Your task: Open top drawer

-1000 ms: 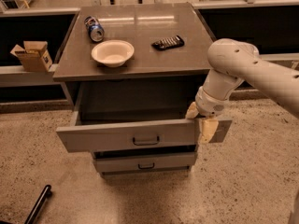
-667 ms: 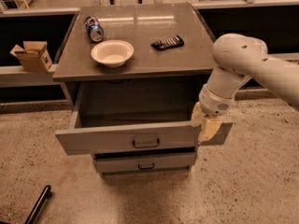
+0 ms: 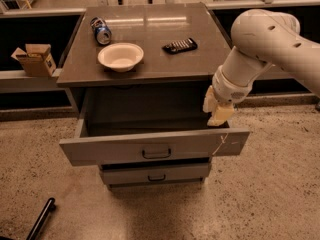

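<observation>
A white bowl (image 3: 120, 56) sits on the cabinet top (image 3: 170, 66), the top drawer (image 3: 190, 145) below stays pulled wide open, and at its right end the gripper (image 3: 218, 111) has lifted slightly above the front edge, half open and empty

The wide grey top drawer (image 3: 110, 151) with its black bar handle (image 3: 156, 154) stands pulled out. Its scratched right end sits just below the gripper (image 3: 218, 112).
</observation>
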`<state>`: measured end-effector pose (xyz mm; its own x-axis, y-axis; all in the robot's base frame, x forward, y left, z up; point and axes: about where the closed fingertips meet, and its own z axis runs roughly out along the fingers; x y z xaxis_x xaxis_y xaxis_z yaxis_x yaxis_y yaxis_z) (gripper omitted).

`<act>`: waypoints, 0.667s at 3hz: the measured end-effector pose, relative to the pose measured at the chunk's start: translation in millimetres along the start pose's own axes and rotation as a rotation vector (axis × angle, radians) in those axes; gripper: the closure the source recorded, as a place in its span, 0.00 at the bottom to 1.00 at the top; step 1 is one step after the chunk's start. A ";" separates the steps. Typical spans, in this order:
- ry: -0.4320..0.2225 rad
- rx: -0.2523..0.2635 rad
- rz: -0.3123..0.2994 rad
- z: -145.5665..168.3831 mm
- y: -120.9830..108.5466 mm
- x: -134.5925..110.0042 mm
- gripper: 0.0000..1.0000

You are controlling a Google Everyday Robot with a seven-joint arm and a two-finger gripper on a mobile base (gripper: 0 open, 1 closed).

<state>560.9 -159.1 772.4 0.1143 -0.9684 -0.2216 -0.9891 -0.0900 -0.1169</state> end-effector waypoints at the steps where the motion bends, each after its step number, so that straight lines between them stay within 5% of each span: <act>1: 0.040 0.059 0.007 15.9 -31.5 -9.0 0.71; 2: 0.067 0.082 0.045 50.0 -56.6 -3.3 0.93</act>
<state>621.2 -139.1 731.3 0.0610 -0.9847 -0.1632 -0.9818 -0.0298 -0.1874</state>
